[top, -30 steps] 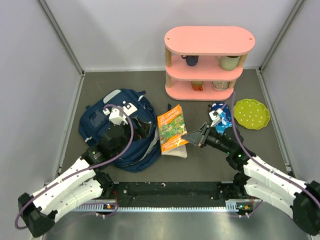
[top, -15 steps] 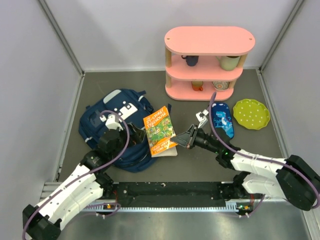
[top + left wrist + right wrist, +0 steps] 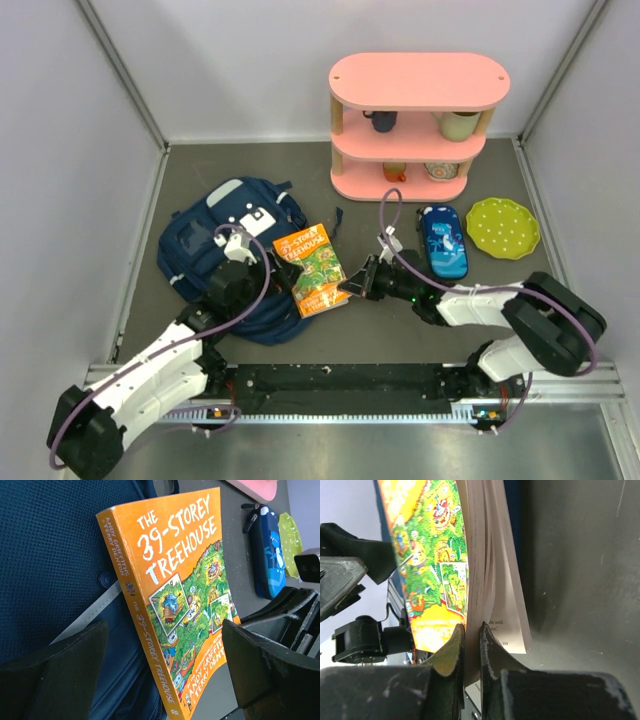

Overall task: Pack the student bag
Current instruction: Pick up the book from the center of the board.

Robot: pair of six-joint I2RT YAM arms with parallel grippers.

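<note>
Bench: a dark grey flat bench [image 3: 420,340] carries everything, with pale walls on three sides.

Shelf: a pink three-tier shelf with rounded ends [image 3: 419,80] stands at the back right. A dark mug and a pale cup sit on its middle tier.

Student bag: the large navy blue fabric backpack [image 3: 195,250] lies flat on the left part of the bench, just ahead of the left arm. Its white patches point toward the back wall. The left wrist view shows its woven cloth [image 3: 55,545] under the book's spine.

Arms: the white left arm [image 3: 150,365] reaches forward over the bag. The white right arm [image 3: 480,305] stretches leftward, low across the bench.

Book: an orange paperback book with a green treehouse cover [image 3: 312,268] sits between the two arms at the bag's right side. It is tilted, cover up [image 3: 185,595], and its pages fan loose [image 3: 435,555].

Plate: a lime green dotted plate [image 3: 503,227] lies right of the shelf's foot.

Pencil case: a small blue zipped pencil case [image 3: 443,240] lies just left of the plate, apart from the book.

Right fingers: the right fingers [image 3: 447,655] are nearly closed and pinch the book's cover and a few pages at its right edge [image 3: 356,284].

Left fingers: the left fingers [image 3: 65,665] are spread wide and grip nothing. The book shows between them.
</note>
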